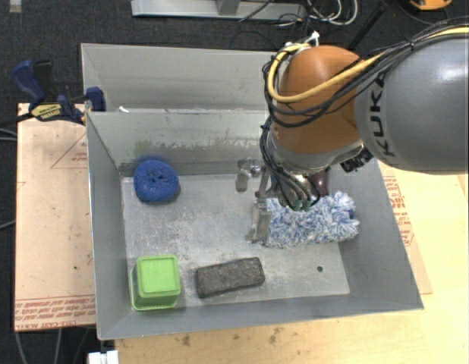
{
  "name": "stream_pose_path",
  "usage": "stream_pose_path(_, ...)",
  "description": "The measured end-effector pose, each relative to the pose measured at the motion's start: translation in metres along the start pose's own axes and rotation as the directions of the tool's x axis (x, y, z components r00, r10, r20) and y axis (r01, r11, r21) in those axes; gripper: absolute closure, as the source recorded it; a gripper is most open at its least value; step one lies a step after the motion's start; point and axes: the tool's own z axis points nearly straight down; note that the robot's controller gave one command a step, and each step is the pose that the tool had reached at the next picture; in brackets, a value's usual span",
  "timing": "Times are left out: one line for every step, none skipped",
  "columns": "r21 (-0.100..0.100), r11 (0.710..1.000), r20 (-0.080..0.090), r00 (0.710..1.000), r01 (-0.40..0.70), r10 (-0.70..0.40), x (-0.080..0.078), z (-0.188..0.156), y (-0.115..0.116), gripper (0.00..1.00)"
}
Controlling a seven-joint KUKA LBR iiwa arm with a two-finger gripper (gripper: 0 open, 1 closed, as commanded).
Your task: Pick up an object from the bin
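1. A grey metal bin [105, 218] fills the middle of the frame, seen from above. Four loose things lie on its floor, well apart from one another, so each could be taken alone.
2. A big grey arm [428, 105] comes in from the upper right. Its wrist wears a rounded orange cover [318, 108], with yellow and black cables [348, 68] looped across the top.
3. The hand [257, 214] hangs under the cover, low over the bin floor at centre. It is at the left end of a fluffy blue-and-white cloth [314, 220] that lies centre right. The hand and its cables hide the cloth's upper left corner.
4. Whether the hand is apart, together or clamped on the cloth cannot be told from this angle. Nor can I tell whether it touches the cloth or is just beside it.
5. Judging by the low, upright pose at the cloth's end, the cloth seems the likely pick. Being soft and shaggy, it would probably bunch up when pinched.
6. A round blue ball [156, 180] sits at upper left, near the back wall.
7. A square green cup [155, 283] sits at lower left. Just to its right lies a flat grey block [229, 276], a little tilted.
8. Writing: part of "KUKA" in black letters runs sideways on the arm.
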Motion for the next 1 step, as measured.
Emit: stream_pose_path(-0.001, 1.0, 0.008, 1.0, -0.002, 0.002, -0.0013, -0.0047, -0.0004, 0.0)
